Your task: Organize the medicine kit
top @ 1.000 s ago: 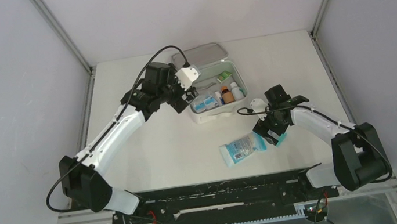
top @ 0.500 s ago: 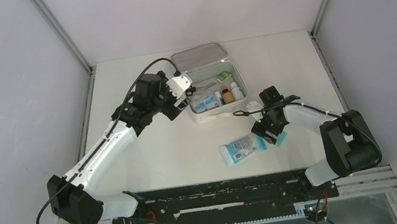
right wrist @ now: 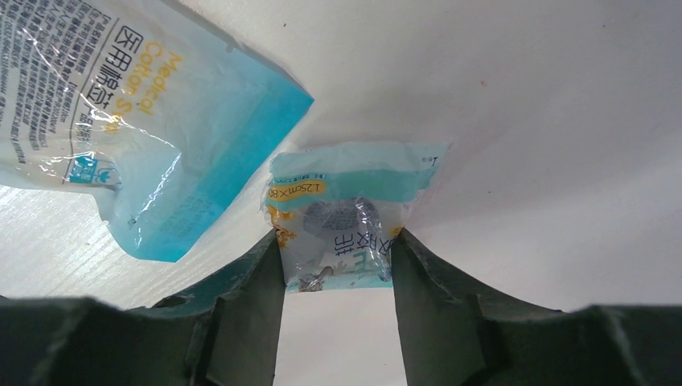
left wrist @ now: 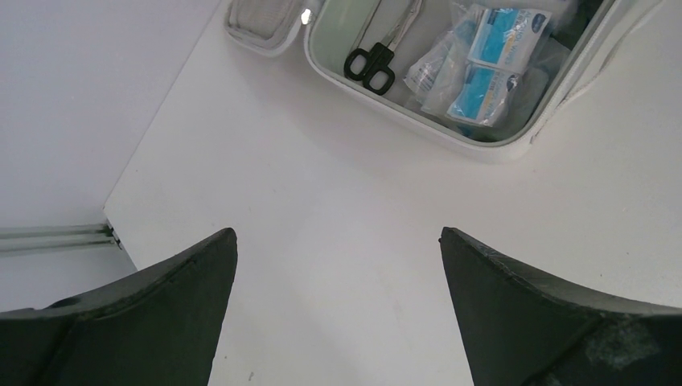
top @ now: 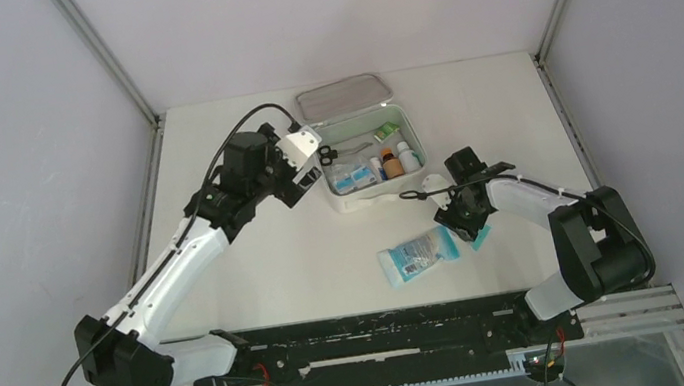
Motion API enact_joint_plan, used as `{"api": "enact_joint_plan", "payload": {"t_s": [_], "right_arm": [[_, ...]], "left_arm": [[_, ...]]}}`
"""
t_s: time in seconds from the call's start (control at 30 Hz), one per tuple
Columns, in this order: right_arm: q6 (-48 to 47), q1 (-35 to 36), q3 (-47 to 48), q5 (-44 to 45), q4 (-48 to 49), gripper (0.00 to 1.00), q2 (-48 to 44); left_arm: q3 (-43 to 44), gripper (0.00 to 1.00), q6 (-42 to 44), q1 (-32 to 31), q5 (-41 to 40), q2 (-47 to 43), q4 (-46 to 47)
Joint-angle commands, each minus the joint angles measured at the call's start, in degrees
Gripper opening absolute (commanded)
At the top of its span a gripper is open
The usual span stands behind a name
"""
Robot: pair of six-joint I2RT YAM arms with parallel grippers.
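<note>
The medicine kit (top: 359, 200) lies open at the table's far middle, its lid (top: 343, 96) folded back. Inside it are scissors (left wrist: 370, 66), blue-and-white packets (left wrist: 490, 56) and small bottles (top: 392, 161). My left gripper (top: 306, 170) hovers just left of the kit, over bare table, open and with nothing in it (left wrist: 338, 233). My right gripper (top: 469, 226) is down on the table to the right of the kit's front. Its two fingers press the sides of a small teal-and-white packet (right wrist: 346, 209), and the gripper (right wrist: 338, 241) is still closing on it.
A larger blue bag of cotton swabs (top: 417, 255) lies flat just left of the small packet, its corner close to my right fingers (right wrist: 121, 112). The white part of my right gripper is by the kit's front right corner. Grey walls enclose the table.
My left gripper has drawn back from the kit towards the left, still open. My right gripper's fingers have closed in from wide apart onto the small packet.
</note>
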Motion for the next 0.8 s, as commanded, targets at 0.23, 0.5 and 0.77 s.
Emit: {"api": "enact_joint_plan", "payload": {"t_s": [0.23, 0.5, 0.77], "right_arm": [[-0.29, 0.24, 8.06, -4.02, -3.31, 0.41, -4.04], [0.76, 0.74, 18.45, -4.79, -5.32, 0.41, -3.05], [2.93, 3.19, 33.55, 0.09, -2.88, 0.41, 5.84]], "left_arm": [[-2.37, 1.00, -3.83, 2.79, -2.64, -4.27, 6.84], [-2.30, 1.00, -7.77, 8.39, -2.84, -6.22, 8.76], [-2.55, 1.00, -10.59, 11.68, -2.69, -7.57, 9.66]]}}
